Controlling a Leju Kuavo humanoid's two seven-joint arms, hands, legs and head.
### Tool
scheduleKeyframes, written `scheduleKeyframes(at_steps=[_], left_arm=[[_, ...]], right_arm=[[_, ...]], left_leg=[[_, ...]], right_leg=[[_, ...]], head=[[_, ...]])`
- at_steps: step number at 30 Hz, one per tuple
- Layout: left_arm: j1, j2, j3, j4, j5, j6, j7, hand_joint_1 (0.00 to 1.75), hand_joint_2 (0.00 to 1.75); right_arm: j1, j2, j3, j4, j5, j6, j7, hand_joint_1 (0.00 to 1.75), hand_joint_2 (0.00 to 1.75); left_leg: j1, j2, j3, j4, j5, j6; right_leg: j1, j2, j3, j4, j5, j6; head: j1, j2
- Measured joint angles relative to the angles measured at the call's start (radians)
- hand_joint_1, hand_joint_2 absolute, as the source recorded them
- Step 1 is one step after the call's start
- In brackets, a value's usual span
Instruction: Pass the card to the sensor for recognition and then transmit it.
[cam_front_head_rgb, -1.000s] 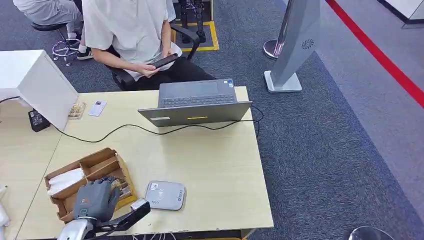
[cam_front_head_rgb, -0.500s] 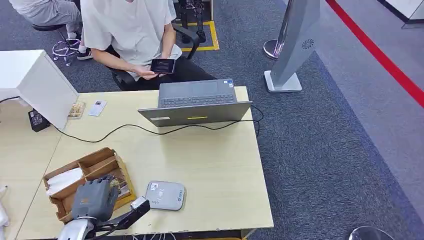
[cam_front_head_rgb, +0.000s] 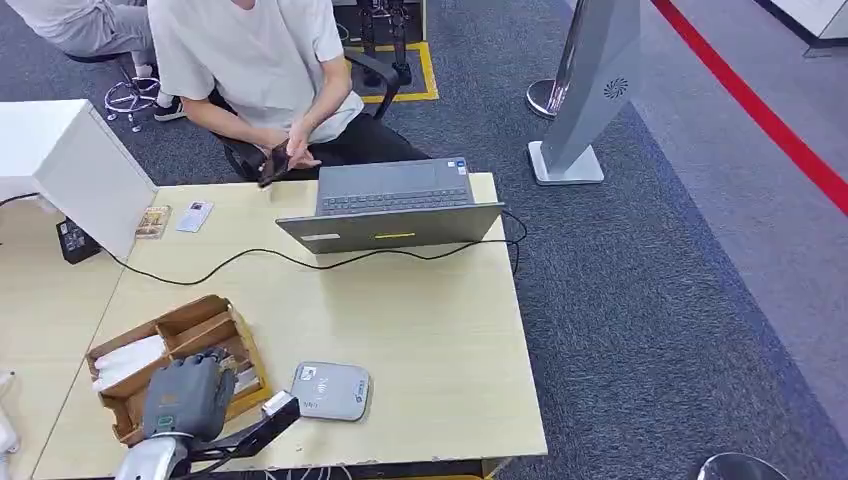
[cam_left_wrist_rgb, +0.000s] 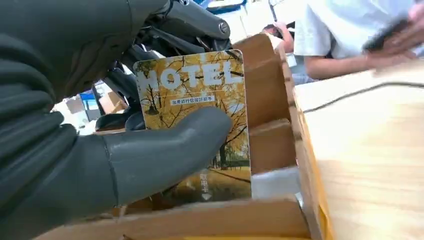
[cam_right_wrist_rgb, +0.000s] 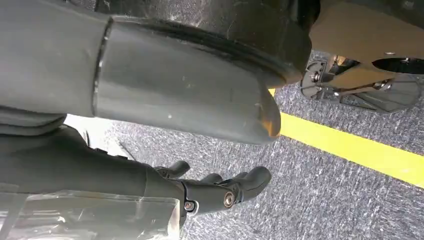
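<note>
Pinching a card (cam_left_wrist_rgb: 200, 130) between thumb and fingers, the left hand (cam_front_head_rgb: 190, 396) sits over the wooden box (cam_front_head_rgb: 205, 325) at the surface's (cam_front_head_rgb: 420, 310) near-left corner. The wrist view shows the card upright, its lower edge down in a box slot, the thumb lying across its printed face. The sensor (cam_front_head_rgb: 331, 390), a flat grey pad, lies just beside the box on the hand's right. The right hand (cam_right_wrist_rgb: 220, 192) hangs over the carpet, fingers loosely apart, holding nothing.

As a judgement, the grip covers little of the card, so it could swivel or slip if its edge drags on the slot wall during the lift. A tilted card might also meet the sensor edge-on and fail to read.

Compared with a second ago, the left hand has barely shifted over the box. The person (cam_front_head_rgb: 260, 60) behind the laptop (cam_front_head_rgb: 392, 205) has lowered the phone (cam_front_head_rgb: 272, 165) toward the surface's far edge.
</note>
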Motion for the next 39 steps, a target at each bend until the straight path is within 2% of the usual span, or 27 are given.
scheduleKeyframes(at_steps=[5, 10, 14, 22, 30, 34, 39], left_arm=[[0.009, 0.002, -0.038, -0.078, -0.009, 0.005, -0.005, 1.75, 1.75], [0.008, 0.027, -0.107, -0.19, -0.013, 0.022, 0.008, 1.75, 1.75], [-0.005, 0.042, -0.122, -0.256, -0.013, 0.023, 0.014, 1.75, 1.75], [-0.037, 0.048, -0.126, -0.305, -0.013, 0.032, 0.029, 1.75, 1.75], [-0.063, 0.051, -0.136, -0.309, -0.013, 0.034, 0.042, 1.75, 1.75], [-0.147, 0.052, -0.126, -0.283, -0.013, 0.03, 0.087, 1.75, 1.75], [-0.363, 0.094, -0.069, -0.142, -0.013, 0.043, 0.139, 1.75, 1.75]], right_arm=[[0.0, 0.002, -0.018, -0.001, -0.005, 0.0, 0.002, 0.0, 0.0], [0.001, 0.006, -0.037, -0.003, -0.014, -0.004, 0.002, 0.0, 0.0], [0.001, 0.007, -0.043, -0.005, -0.014, -0.004, 0.002, 0.0, 0.0], [0.002, 0.007, -0.048, -0.005, -0.002, -0.003, 0.002, 0.0, 0.0], [0.002, 0.007, -0.05, -0.005, 0.006, -0.003, 0.002, 0.0, 0.0], [0.001, 0.007, -0.05, -0.005, 0.043, 0.002, 0.002, 0.0, 0.0], [-0.002, 0.007, -0.036, 0.002, 0.053, 0.006, 0.002, 0.0, 0.0]], left_leg=[[0.0, 0.0, 0.0, 0.0, 0.0, 0.0], [0.0, 0.0, 0.0, 0.0, 0.0, 0.0], [0.0, 0.0, 0.0, 0.0, 0.0, 0.0], [0.0, 0.0, 0.0, 0.0, 0.0, 0.0], [0.0, 0.0, 0.0, 0.0, 0.0, 0.0], [0.0, -0.001, 0.0, 0.0, 0.001, 0.0], [0.0, -0.002, 0.0, 0.0, 0.004, -0.002]], right_leg=[[0.0, 0.0, 0.0, 0.0, 0.0, 0.0], [0.0, 0.0, 0.0, 0.0, 0.0, 0.0], [0.0, 0.0, 0.0, 0.0, 0.0, 0.0], [0.0, 0.0, 0.0, 0.0, 0.0, 0.0], [0.0, 0.0, 0.0, 0.0, 0.0, 0.0], [0.0, -0.001, 0.0, 0.0, 0.001, 0.0], [0.0, -0.002, 0.0, 0.001, 0.003, -0.003]], head=[[0.0, 0.0], [0.0, 0.0], [0.0, 0.0], [0.0, 0.0], [0.0, 0.0], [0.0, 0.0], [0.0, 0.0]])
